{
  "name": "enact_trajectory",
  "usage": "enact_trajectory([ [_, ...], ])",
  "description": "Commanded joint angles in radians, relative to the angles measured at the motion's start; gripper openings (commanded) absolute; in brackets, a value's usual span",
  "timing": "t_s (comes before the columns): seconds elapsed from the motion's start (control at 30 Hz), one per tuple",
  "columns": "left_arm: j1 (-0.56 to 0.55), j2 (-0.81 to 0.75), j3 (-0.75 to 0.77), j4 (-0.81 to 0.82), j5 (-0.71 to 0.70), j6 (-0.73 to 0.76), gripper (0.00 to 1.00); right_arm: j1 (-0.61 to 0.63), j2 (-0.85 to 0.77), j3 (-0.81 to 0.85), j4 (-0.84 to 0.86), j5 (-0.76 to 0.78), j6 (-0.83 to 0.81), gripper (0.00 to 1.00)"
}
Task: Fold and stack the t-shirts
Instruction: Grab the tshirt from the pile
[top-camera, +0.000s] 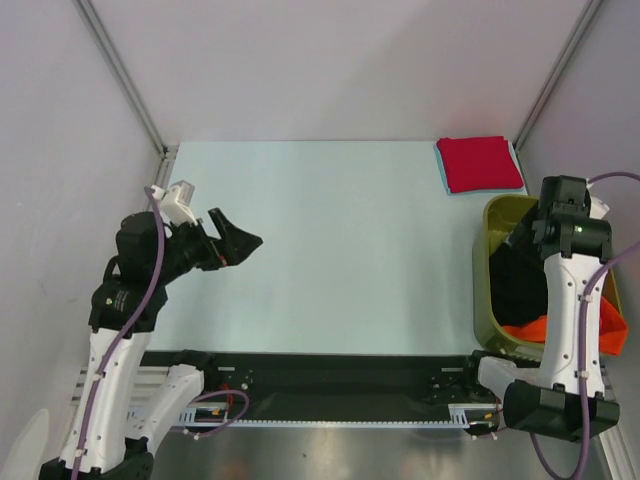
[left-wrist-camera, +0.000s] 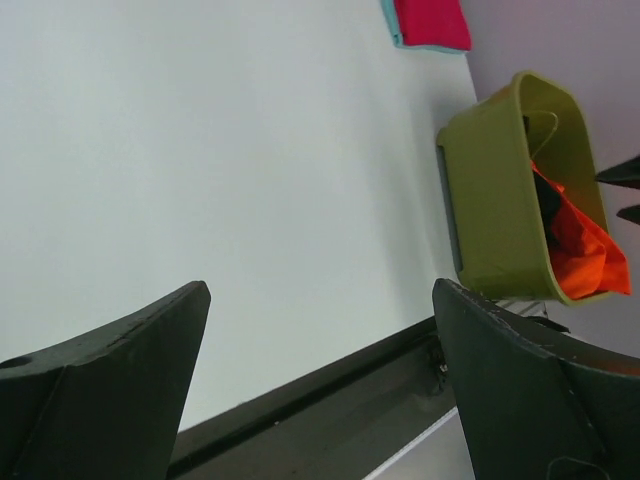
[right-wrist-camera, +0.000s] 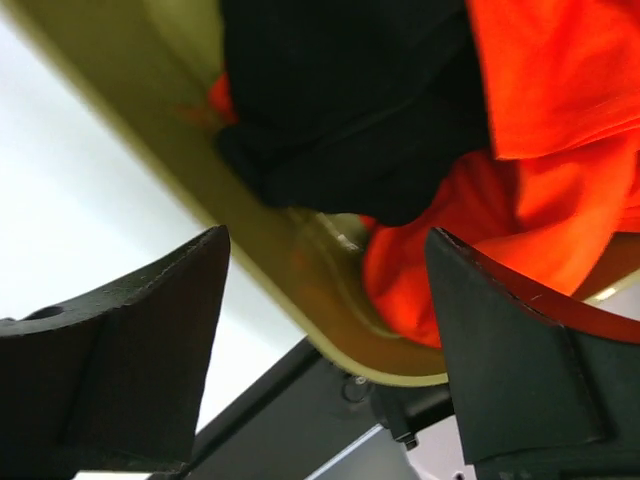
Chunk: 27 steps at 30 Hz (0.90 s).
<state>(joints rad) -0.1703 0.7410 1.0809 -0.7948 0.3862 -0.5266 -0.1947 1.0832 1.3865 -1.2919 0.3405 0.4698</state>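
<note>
Right fingers (right-wrist-camera: 110, 350) gape over the bin (right-wrist-camera: 290, 270) holding black shirt (right-wrist-camera: 350, 100) and orange shirt (right-wrist-camera: 560, 100), left fingers (left-wrist-camera: 100, 380) open above counter (top-camera: 340, 250), red shirt (top-camera: 482, 163) folded beyond.

Tabletop (top-camera: 340, 250) open; bin (top-camera: 481, 280), red t-shirt (top-camera: 482, 163) right.

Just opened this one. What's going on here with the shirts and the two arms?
A red t-shirt lies folded at the far right corner of the table. The black t-shirt and the orange t-shirt sit bunched in the olive-green bin at the right edge. The right gripper hovers open over the bin, holding nothing, probably about to pick one. The left gripper is open and empty over the table's left side.
</note>
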Motion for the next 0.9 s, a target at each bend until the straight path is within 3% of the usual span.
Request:
enact_trajectory([
  [0.0, 0.008, 0.034, 0.071, 0.026, 0.094, 0.114, 1.0, -0.018, 0.061, 0.003, 0.051, 0.095, -0.054, 0.81],
  [0.1, 0.009, 0.057, 0.053, 0.078, 0.175, 0.082, 1.0, -0.018, 0.102, -0.024, 0.095, 0.097, -0.06, 0.8],
  [0.17, 0.009, 0.061, 0.039, 0.094, 0.195, 0.082, 1.0, -0.02, 0.171, -0.024, 0.114, 0.065, -0.027, 0.85],
  [0.33, 0.009, 0.06, 0.043, 0.068, 0.163, 0.123, 1.0, -0.069, 0.25, -0.121, 0.255, -0.119, 0.128, 0.88],
  [0.6, 0.006, 0.069, 0.114, -0.009, 0.099, 0.172, 1.0, -0.127, 0.275, -0.354, 0.321, -0.118, 0.343, 0.81],
  [0.73, 0.006, 0.07, 0.132, -0.03, 0.097, 0.172, 1.0, -0.163, 0.259, -0.438, 0.388, -0.104, 0.383, 0.66],
  [0.77, 0.006, 0.072, 0.14, -0.043, 0.094, 0.172, 1.0, -0.182, 0.258, -0.438, 0.39, -0.107, 0.385, 0.6],
  [0.8, 0.008, 0.07, 0.146, -0.049, 0.092, 0.172, 1.0, -0.187, 0.254, -0.432, 0.387, -0.095, 0.379, 0.43],
  [0.87, 0.008, 0.067, 0.157, -0.064, 0.094, 0.171, 1.0, -0.193, 0.233, -0.371, 0.356, -0.048, 0.366, 0.31],
])
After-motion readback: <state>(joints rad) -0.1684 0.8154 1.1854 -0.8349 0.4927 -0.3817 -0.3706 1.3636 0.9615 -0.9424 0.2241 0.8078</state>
